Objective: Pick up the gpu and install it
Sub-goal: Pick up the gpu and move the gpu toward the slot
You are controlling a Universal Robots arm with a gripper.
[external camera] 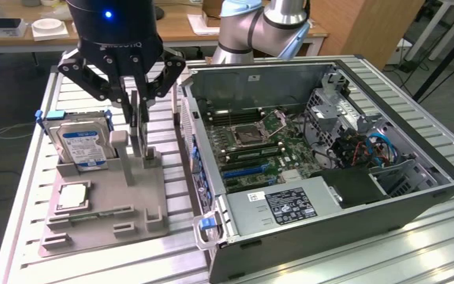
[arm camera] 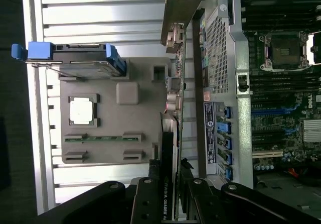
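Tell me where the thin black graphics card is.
The graphics card stands upright in the gripper, on the exterior view's left, between the silver hard drive and the open computer case.

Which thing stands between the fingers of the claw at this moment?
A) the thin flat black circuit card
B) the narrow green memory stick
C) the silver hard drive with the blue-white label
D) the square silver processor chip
A: the claw is closed on the thin flat black circuit card, which stands on edge above the grey holder tray.
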